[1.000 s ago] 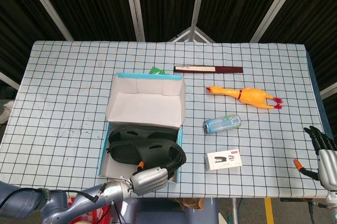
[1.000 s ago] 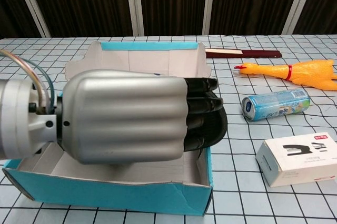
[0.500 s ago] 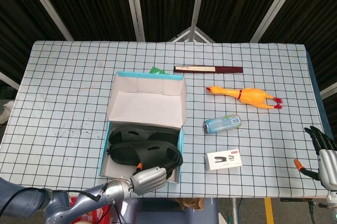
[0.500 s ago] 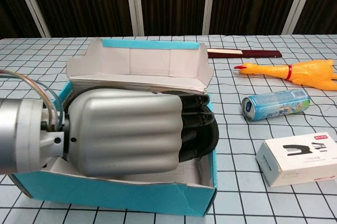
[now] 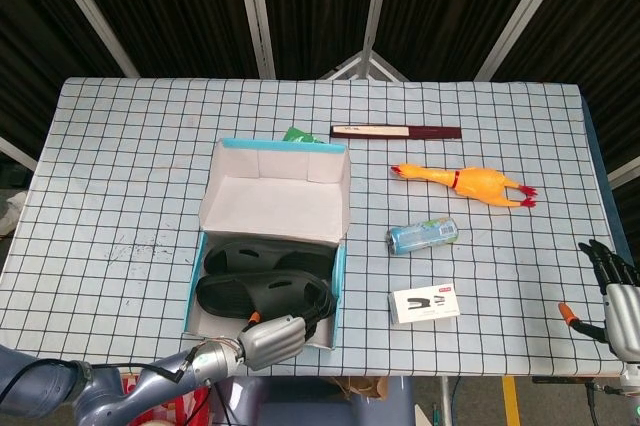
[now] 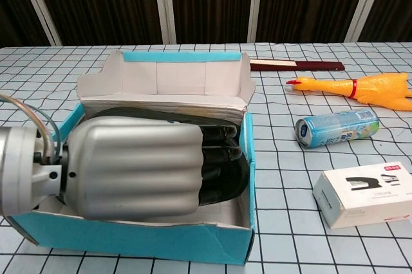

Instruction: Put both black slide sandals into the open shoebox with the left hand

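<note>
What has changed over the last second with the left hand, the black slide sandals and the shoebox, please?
The left hand has moved down and to the left, lowering the second black slide sandal flat into the open teal cardboard shoebox beside the first sandal; the box shifted slightly left. The hand still touches the sandal. The right hand stayed put.

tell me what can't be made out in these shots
- Left hand, chest view: its silver back fills the shoebox and hides whether the fingers grip the sandals.
- Right hand, head view: at the frame's corner, small, grip unreadable; absent from the chest view.
- Green item, head view: mostly behind the shoebox lid.
- Can label: too small.
</note>
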